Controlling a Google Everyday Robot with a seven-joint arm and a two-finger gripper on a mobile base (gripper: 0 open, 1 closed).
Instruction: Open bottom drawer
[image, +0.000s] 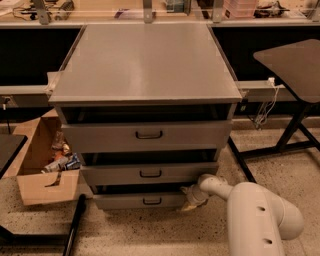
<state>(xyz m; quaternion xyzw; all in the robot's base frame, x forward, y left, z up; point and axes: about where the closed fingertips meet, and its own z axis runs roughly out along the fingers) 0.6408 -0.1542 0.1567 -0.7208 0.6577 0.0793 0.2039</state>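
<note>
The bottom drawer (125, 201) is the slimmest grey front of three on the grey cabinet (145, 65), low near the floor. It has a small dark loop handle (152, 201) at its centre. All three fronts stand a little out from the cabinet frame. My white arm (250, 205) reaches in from the lower right. My gripper (190, 199) is at the right end of the bottom drawer's front, to the right of the handle and apart from it.
An open cardboard box (45, 160) with clutter sits on the floor left of the cabinet. A dark table leg (75, 225) lies at lower left. A dark table (295, 65) with black legs stands at the right. The floor is speckled.
</note>
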